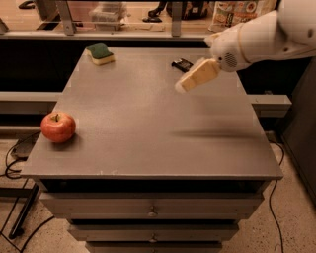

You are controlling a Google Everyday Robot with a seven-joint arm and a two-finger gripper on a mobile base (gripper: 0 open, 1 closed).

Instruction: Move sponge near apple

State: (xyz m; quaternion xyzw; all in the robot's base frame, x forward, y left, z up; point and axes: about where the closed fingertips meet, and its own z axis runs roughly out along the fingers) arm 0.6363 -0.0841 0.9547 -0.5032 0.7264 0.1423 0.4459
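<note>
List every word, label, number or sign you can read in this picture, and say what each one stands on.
No text here can be read.
Printed bag behind the table, top right: its print is too blurred to read.
Black packet at the far edge: no legible print.
Sponge and apple: no lettering.
Claw, hovering above the table just in front of the packet: no visible markings.
</note>
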